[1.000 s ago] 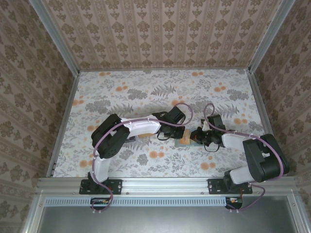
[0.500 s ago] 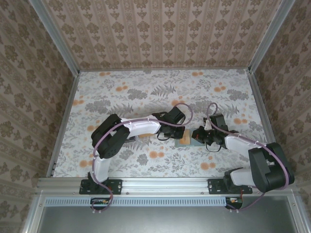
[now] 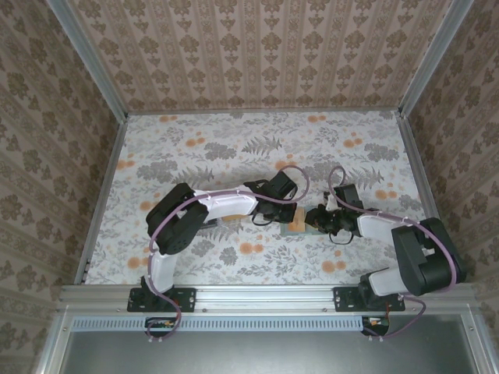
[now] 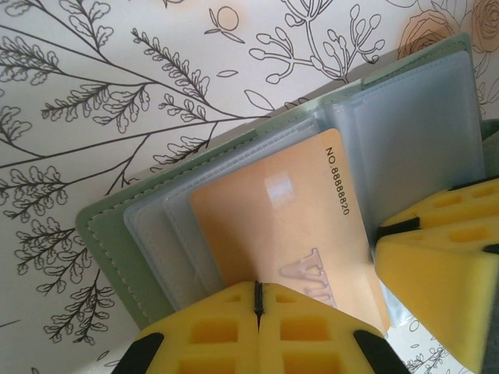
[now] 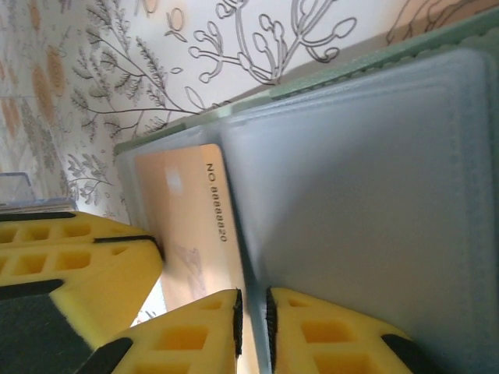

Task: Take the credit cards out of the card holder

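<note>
In the opened card holder (image 4: 117, 249) on the worktop (image 4: 117, 78), the tan-orange card (image 4: 273, 226) points its long axis at the left end effector (image 4: 257, 294), pressed together on its near end; the right end effector (image 5: 251, 304), barely parted, flanks its side.

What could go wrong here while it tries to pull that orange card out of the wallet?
The orange card lies among clear sleeves in the wallet and could snag or bend. The shut left jaws sit over its end and might hold it back. The soft wallet may slide along.
</note>
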{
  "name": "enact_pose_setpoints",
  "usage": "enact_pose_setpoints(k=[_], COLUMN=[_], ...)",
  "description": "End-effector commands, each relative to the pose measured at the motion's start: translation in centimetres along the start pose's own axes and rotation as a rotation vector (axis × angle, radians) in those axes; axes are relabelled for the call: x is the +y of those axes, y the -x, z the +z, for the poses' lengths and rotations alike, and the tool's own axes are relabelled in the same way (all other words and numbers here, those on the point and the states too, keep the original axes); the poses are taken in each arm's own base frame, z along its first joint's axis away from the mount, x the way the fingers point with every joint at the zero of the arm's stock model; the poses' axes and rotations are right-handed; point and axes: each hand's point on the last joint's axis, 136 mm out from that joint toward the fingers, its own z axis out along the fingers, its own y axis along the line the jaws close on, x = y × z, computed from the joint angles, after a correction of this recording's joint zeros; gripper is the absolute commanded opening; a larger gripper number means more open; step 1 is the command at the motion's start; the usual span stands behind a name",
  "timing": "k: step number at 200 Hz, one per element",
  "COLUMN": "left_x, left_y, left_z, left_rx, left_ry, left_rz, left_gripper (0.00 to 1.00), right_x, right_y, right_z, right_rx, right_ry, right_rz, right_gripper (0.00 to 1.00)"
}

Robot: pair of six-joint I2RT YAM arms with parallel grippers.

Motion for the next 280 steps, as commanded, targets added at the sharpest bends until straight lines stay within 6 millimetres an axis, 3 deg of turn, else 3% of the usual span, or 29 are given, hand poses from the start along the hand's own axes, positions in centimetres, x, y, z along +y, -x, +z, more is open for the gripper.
enact_pose_setpoints(k=[1,49,74,92,118,139,164,236,280], left_x=[2.6,2.5,2.4,2.4,2.2,1.7,1.1,1.7,2.9], left_y=[-2.9,-3.0,-3.1,-3.0,-2.6,-2.1,-1.7,-2.5,-3.4], left_z=[1.1,1.2,1.2,1.1,0.3,-0.7,-1.4,-0.4,0.6], left_rx=[0.086,0.09,0.091,0.089,0.073,0.047,0.03,0.058,0.086], left_ry=[0.078,0.073,0.073,0.074,0.071,0.059,0.043,0.058,0.086], left_rz=[-0.02,-0.022,-0.02,-0.018,-0.01,0.002,0.009,0.003,-0.008], left_gripper=[0.0,0.0,0.0,0.0,0.0,0.16,0.18,0.0,0.0], right_x=[0.3,0.5,0.7,0.5,0.3,0.3,0.3,0.3,0.5], right_y=[-0.1,-0.4,-0.3,-0.3,-0.3,-0.3,-0.3,-0.3,0.2], right_z=[0.4,0.9,0.8,0.7,0.7,0.6,0.6,0.5,-0.6], right_rx=[0.02,0.034,0.032,0.026,0.022,0.02,0.02,0.019,-0.026], right_ry=[0.009,0.021,0.026,0.02,0.012,0.012,0.011,0.009,-0.017], right_rz=[-0.014,-0.014,-0.014,-0.012,-0.009,-0.009,-0.008,-0.008,-0.032], right_gripper=[0.21,0.2,0.11,0.0,0.0,0.0,0.0,0.0,0.0])
